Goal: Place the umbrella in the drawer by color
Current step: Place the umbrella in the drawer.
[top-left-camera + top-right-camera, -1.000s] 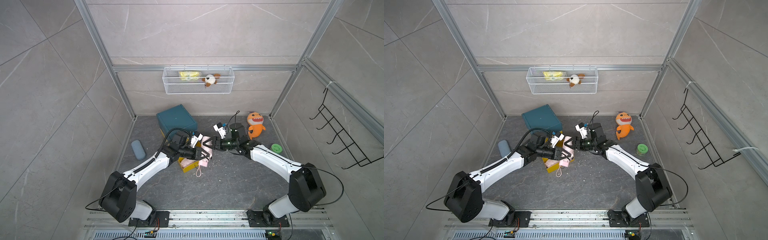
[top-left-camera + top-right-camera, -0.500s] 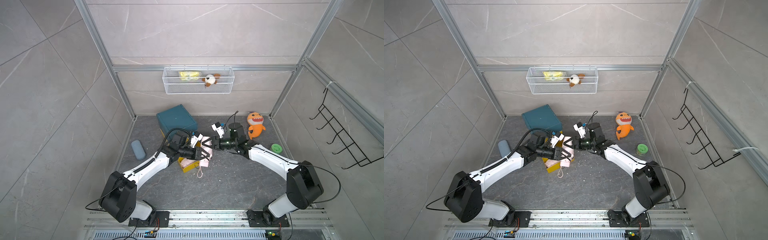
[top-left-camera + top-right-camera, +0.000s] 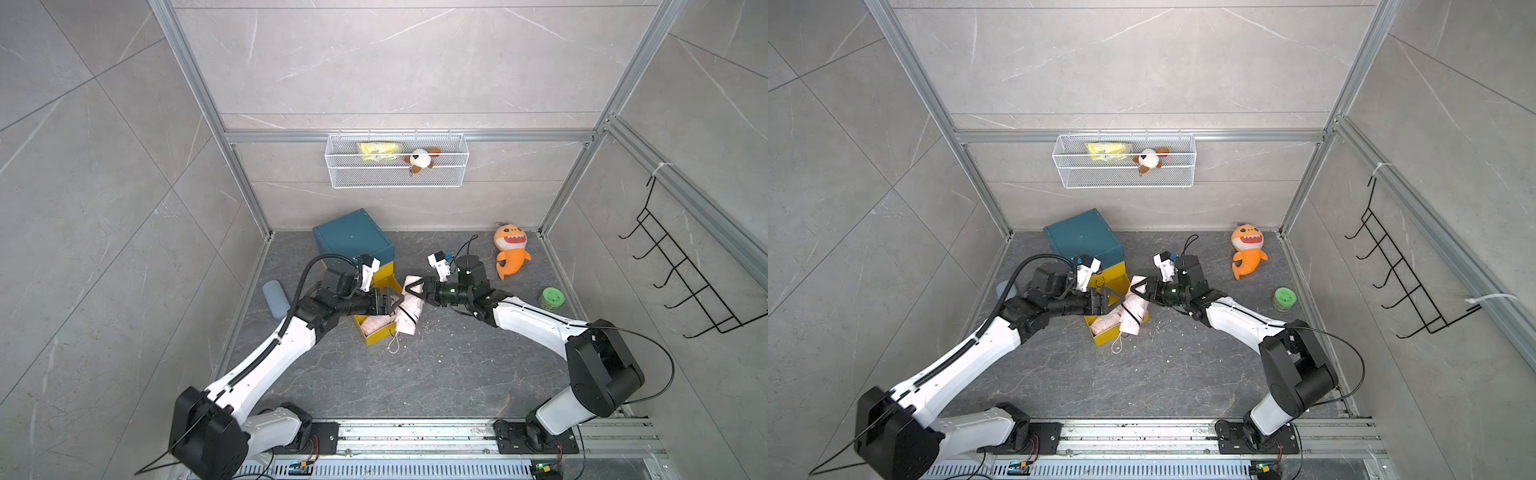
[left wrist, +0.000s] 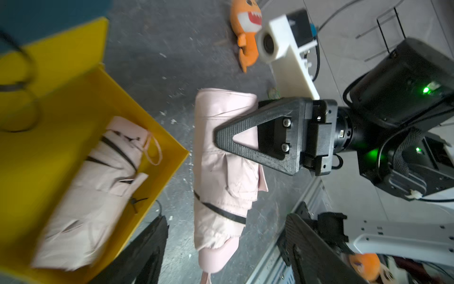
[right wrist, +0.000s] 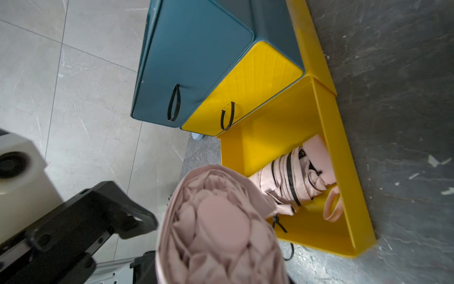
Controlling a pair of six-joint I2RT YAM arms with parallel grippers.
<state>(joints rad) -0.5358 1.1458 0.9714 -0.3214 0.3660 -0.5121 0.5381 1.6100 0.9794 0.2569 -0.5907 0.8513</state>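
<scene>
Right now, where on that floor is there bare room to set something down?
Bare: the wide front floor between yellow drawer and base rail; the back strip between teal cabinet and orange plush. Crowded: at the drawer: left pincer, right pincer, held umbrella, stowed umbrella.

the drawer box (image 3: 353,237) stands at the back left of the floor (image 3: 436,374). its bottom drawer (image 3: 371,337) is pulled out in front of it, and one umbrella (image 3: 376,323) lies in it. a second umbrella (image 3: 409,309) is just right of the drawer, between the left end effector (image 3: 397,300) and the right end effector (image 3: 409,288), which grips its far end. a case (image 3: 275,299) lies left of the box. a toy shark (image 3: 510,253) lies at the back right, with a jar (image 3: 552,298) in front of it. a basket (image 3: 397,178) hangs on the back wall (image 3: 395,83).
</scene>
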